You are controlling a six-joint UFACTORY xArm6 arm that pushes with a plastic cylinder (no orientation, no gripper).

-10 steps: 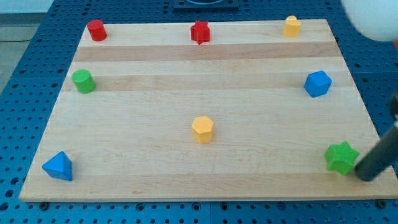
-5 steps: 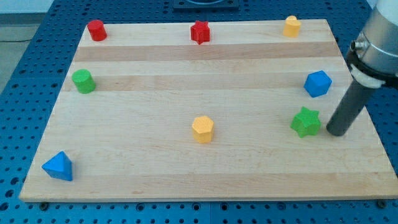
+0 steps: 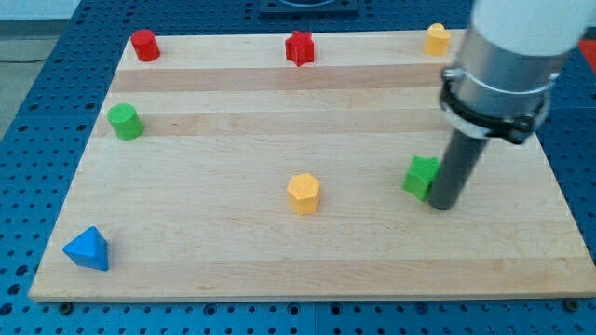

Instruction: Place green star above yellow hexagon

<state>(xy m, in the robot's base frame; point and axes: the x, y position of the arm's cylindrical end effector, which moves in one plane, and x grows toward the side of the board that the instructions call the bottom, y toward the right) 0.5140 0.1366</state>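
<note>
The green star [image 3: 421, 175] lies on the wooden board [image 3: 233, 242], right of centre, partly hidden by my rod. My tip [image 3: 441, 204] touches the star's right side, slightly below it. The yellow hexagon [image 3: 304, 193] sits near the board's middle, well to the left of the star and a little lower in the view. The star is not above the hexagon; it stands to its right.
A green cylinder [image 3: 124, 121] at the left, a blue triangular block [image 3: 88, 248] at bottom left, a red cylinder [image 3: 143, 44] at top left, a red star [image 3: 299, 47] at top centre, a yellow block [image 3: 437, 38] at top right. The arm body hides part of the right side.
My tip has moved from the bottom right corner up and to the left, pushing the green star with it towards the board's middle. The blue block at the right is now hidden by the arm.
</note>
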